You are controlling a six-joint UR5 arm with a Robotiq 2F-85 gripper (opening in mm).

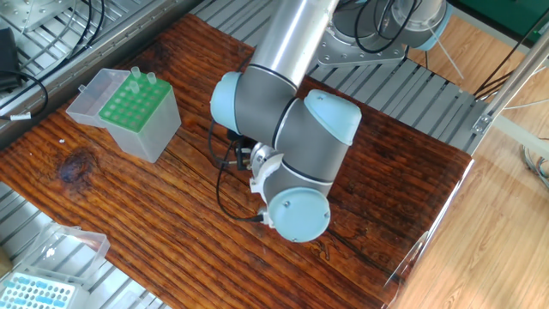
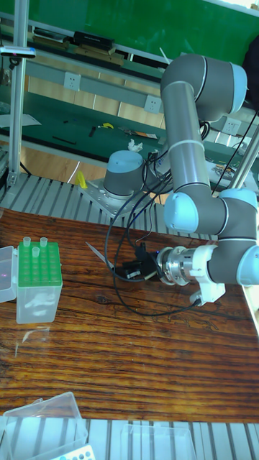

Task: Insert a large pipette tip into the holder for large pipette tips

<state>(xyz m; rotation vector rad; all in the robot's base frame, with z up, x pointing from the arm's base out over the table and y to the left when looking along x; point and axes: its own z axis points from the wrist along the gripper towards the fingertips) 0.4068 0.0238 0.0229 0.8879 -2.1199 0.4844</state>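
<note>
- three tips already stand in the green-topped holder for large pipette tips, lid open.
- gripper on the counter, jaws around the large pipette tip; jaw state: cannot tell.
- lift, carry, insertion all remain.

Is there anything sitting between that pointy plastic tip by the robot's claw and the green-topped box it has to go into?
Nothing visible. Only bare wooden table lies between the large pipette tip at the gripper and the holder for large pipette tips, whose lid is open. Three tips already stand in it.
</note>
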